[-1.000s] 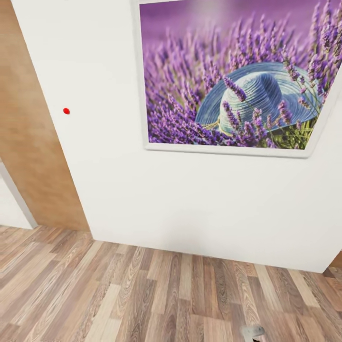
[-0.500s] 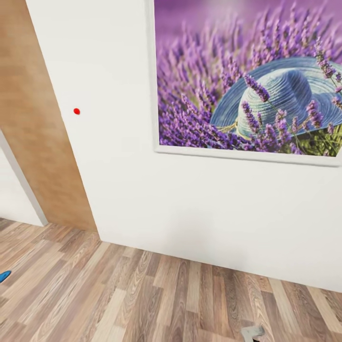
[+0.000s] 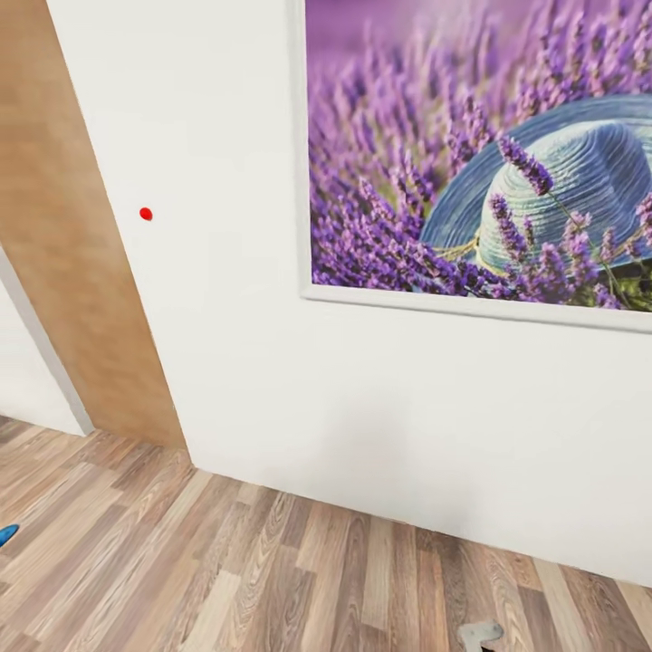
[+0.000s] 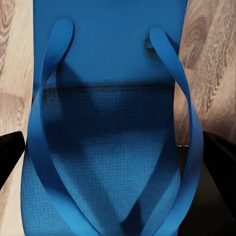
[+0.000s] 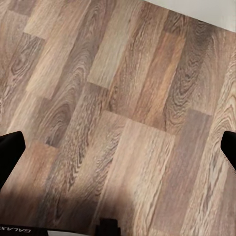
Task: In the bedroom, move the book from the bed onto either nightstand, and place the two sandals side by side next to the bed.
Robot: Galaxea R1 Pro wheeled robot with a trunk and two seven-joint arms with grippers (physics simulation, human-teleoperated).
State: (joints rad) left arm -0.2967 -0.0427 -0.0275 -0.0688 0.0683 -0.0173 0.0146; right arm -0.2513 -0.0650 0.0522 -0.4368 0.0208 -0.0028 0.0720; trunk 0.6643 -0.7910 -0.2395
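Note:
A bright blue sandal (image 4: 110, 147) with thin blue straps lies lengthwise between the black fingers (image 4: 10, 157) of my left gripper (image 4: 115, 162), which is shut on it across its width, above the wood-plank floor. A small blue tip of a sandal (image 3: 7, 534) shows at the left edge of the head view, low over the floor. My right gripper (image 5: 118, 147) is open with nothing in it, its finger (image 5: 11, 152) dark at the frame edge, pointing down at bare floor planks. The book, the bed and the nightstand are out of view.
A white wall (image 3: 272, 362) stands close ahead, carrying a large framed lavender-and-hat picture (image 3: 480, 154) and a small red dot (image 3: 146, 214). A wooden door (image 3: 63, 254) is to its left. Wood-plank floor (image 3: 226, 561) runs along the wall's base. A grey part of my right arm (image 3: 480, 632) shows at the bottom.
The head view has shifted: the picture has slid right and grown larger, the door shows more at the left, and the blue sandal tip has come into view at the left edge.

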